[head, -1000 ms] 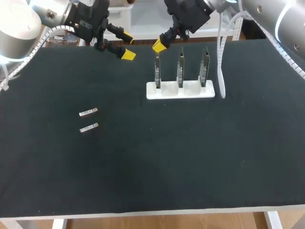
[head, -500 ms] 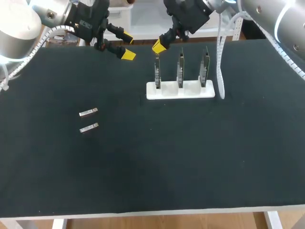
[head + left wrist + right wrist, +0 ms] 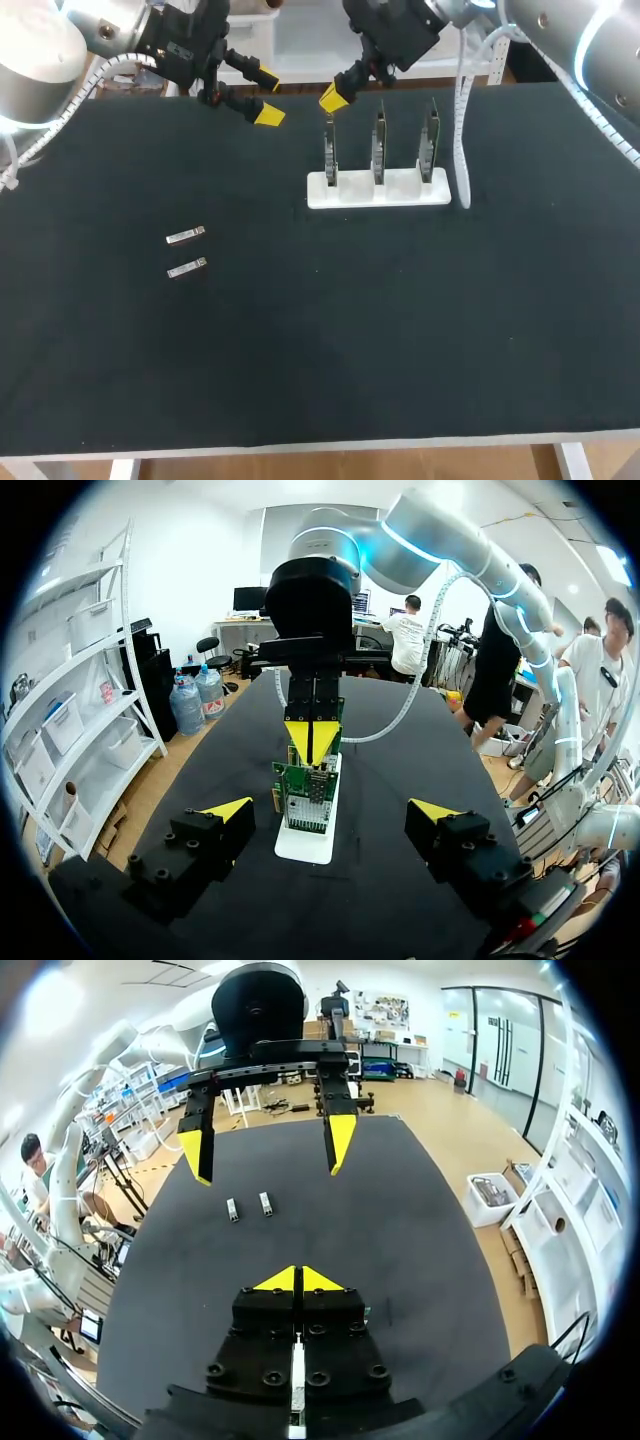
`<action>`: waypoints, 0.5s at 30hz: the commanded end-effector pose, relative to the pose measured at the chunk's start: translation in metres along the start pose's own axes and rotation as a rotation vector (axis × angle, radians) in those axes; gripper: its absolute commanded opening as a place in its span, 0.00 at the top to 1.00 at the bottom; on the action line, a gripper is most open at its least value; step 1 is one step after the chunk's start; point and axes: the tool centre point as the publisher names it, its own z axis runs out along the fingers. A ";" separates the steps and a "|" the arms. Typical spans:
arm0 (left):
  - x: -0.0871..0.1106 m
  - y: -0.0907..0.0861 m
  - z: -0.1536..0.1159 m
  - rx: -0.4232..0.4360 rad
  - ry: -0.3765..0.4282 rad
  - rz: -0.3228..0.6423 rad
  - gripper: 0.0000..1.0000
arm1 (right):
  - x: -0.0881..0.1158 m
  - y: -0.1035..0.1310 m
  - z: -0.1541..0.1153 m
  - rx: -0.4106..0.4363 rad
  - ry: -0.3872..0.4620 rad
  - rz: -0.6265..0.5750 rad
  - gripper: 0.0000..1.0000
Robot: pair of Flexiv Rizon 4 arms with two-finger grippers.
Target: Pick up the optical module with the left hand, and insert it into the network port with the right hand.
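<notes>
Head view: a module point(image 3: 186, 236) and a second module point(image 3: 187, 268) lie on open tabletop point(image 3: 350, 340), well left of the rack point(image 3: 378, 190); near the far edge, left hand point(image 3: 268, 97) spread wide, right hand point(image 3: 333, 97) pinched closed, one fingertip hidden

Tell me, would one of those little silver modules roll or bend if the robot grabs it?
Probably neither. A module looks like a flat-sided metal bar lying flat on the table, so it should slide rather than roll. It looks rigid and small, so likely light. Its shiny sides might slip when gripped.
</notes>
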 end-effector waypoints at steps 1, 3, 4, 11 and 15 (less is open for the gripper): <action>0.000 -0.001 0.000 -0.004 0.002 -0.001 0.00 | 0.008 -0.008 0.007 -0.574 0.004 0.004 1.00; 0.000 -0.001 0.000 -0.004 0.002 -0.001 0.00 | 0.009 -0.007 0.007 -0.574 0.003 0.009 1.00; 0.000 -0.001 0.000 -0.004 0.002 -0.001 0.00 | 0.010 -0.007 0.007 -0.573 0.003 0.011 1.00; 0.000 -0.001 0.000 -0.004 0.002 -0.001 0.00 | 0.012 -0.007 0.008 -0.570 0.003 0.022 1.00; 0.000 -0.001 0.000 -0.004 0.002 -0.001 0.00 | 0.014 -0.006 0.009 -0.571 0.001 0.028 1.00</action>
